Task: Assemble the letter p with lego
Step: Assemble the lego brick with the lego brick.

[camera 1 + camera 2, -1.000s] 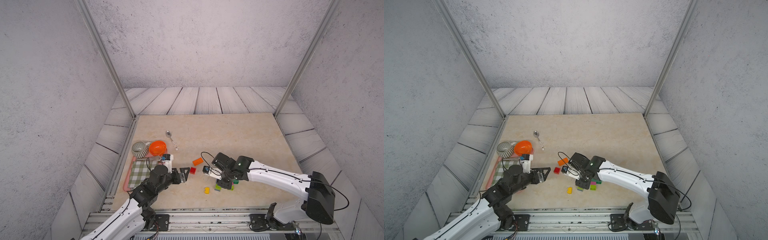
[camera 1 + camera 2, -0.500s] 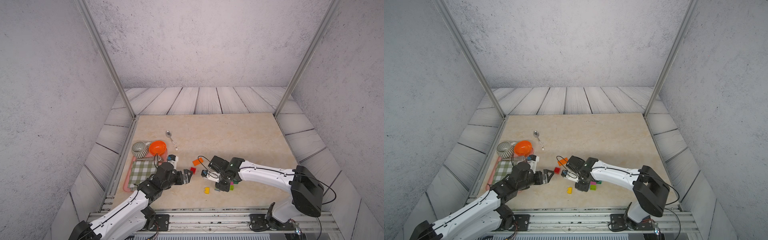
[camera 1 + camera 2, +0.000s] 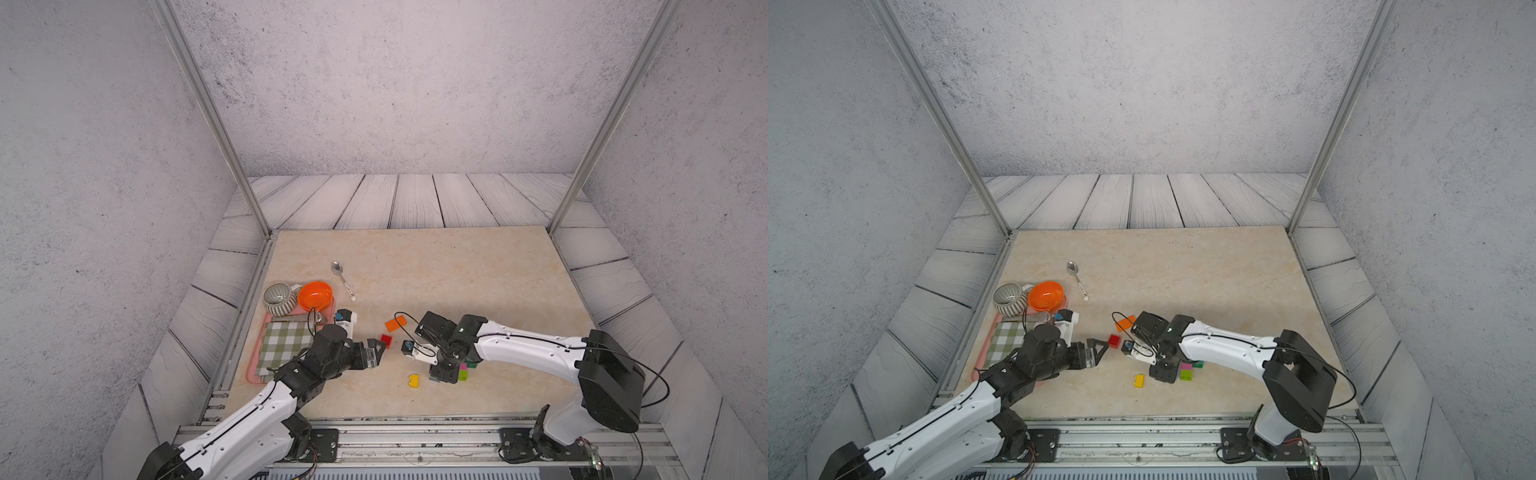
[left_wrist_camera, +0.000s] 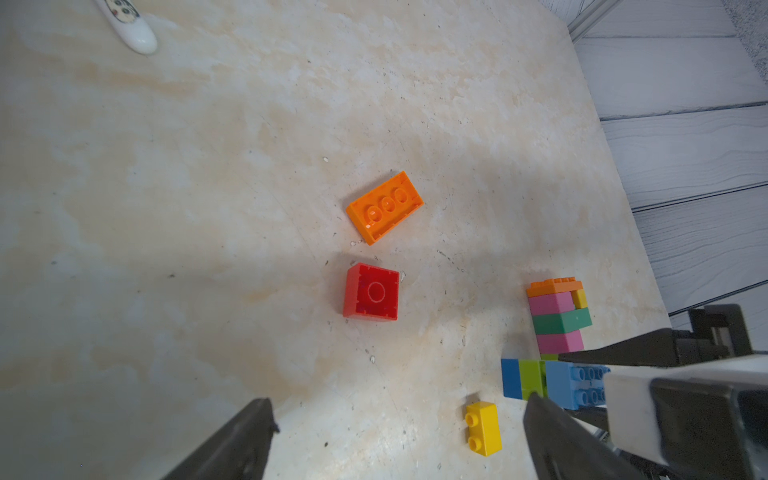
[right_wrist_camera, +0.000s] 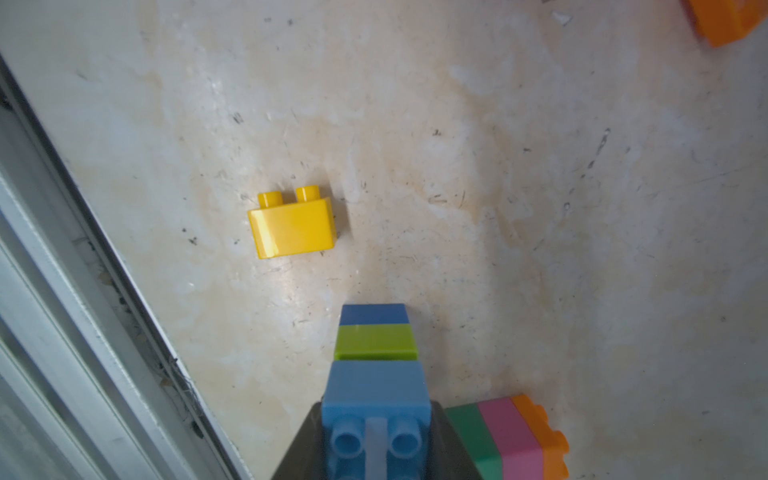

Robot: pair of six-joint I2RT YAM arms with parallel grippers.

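Right gripper [image 5: 376, 440] clamps a light-blue brick [image 5: 376, 386] at the head of a blue-and-lime strip, low over the table and just beside the pink-green-orange column [image 4: 557, 316]. A clean join likely means squaring studs to sockets before pressing. Left gripper [image 4: 401, 403], jaws wide and empty, hovers near an upturned red brick [image 4: 371, 292]. An orange brick [image 4: 384, 207] and a yellow brick [image 5: 292, 226] lie loose on the scuffed, beige, marble-look tabletop [image 3: 457, 270], enclosed by grey textured walls [image 3: 395, 83].
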